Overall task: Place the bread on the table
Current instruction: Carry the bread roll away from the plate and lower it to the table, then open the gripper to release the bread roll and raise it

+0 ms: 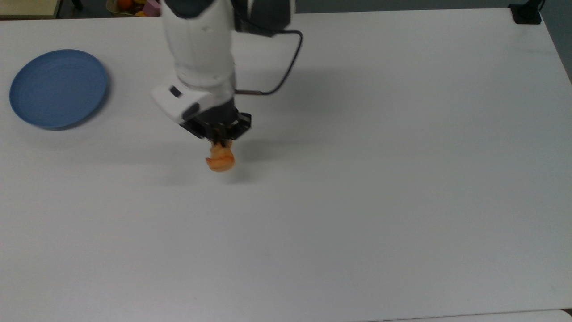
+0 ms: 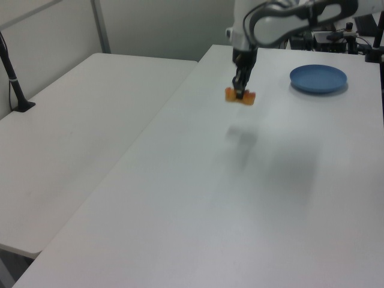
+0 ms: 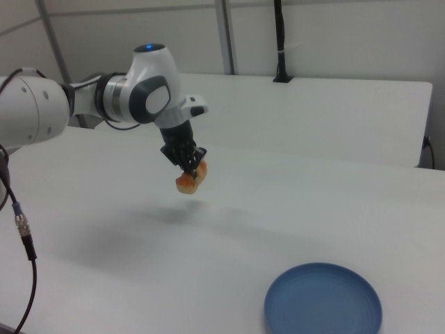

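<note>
The bread (image 1: pixel 220 160) (image 2: pixel 240 96) (image 3: pixel 190 179) hangs in your gripper (image 1: pixel 219 142) (image 2: pixel 240 91) (image 3: pixel 191 167), its fingers closed on the roll, above the table (image 1: pixel 357 201) (image 2: pixel 240 198) (image 3: pixel 292 229) and well apart from the plate (image 1: pixel 58 87) (image 2: pixel 318 78) (image 3: pixel 323 300).

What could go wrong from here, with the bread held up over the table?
1. The bread hangs well above the table, its shadow lying apart from it in the right view; released from here it could drop and roll.
2. The gripper pinches it at one spot, with the ends sticking out either side in the left view, so it might twist or slip.
</note>
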